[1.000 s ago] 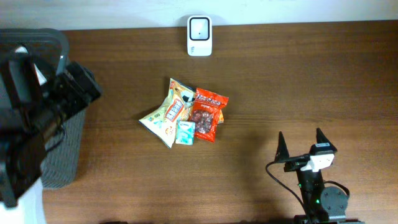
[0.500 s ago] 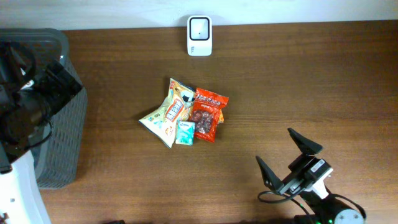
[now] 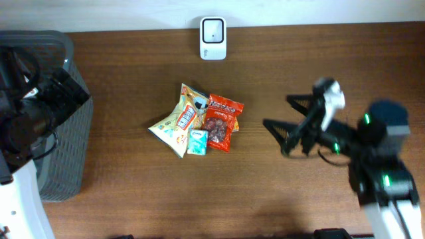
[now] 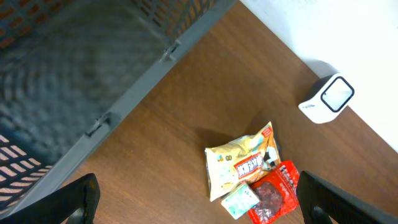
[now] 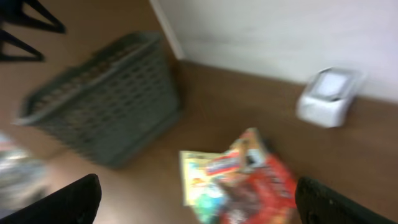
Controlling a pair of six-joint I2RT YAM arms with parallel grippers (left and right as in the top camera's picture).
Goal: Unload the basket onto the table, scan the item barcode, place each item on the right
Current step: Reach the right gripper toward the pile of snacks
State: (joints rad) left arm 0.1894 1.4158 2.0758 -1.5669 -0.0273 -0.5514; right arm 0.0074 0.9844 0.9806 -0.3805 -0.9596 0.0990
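I see glossy, crinkled packets heaped mid-table, with the rounded white scanner beyond; my right claw gapes wide beside them, empty, and my left claw is equally splayed and empty near the grey lattice basket

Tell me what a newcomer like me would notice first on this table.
Probably the bright heap of snack packets in the middle of the brown table, with a red packet on its right side. Next, the small white scanner at the far edge and the grey basket at the left. The right gripper hangs open to the right of the heap.
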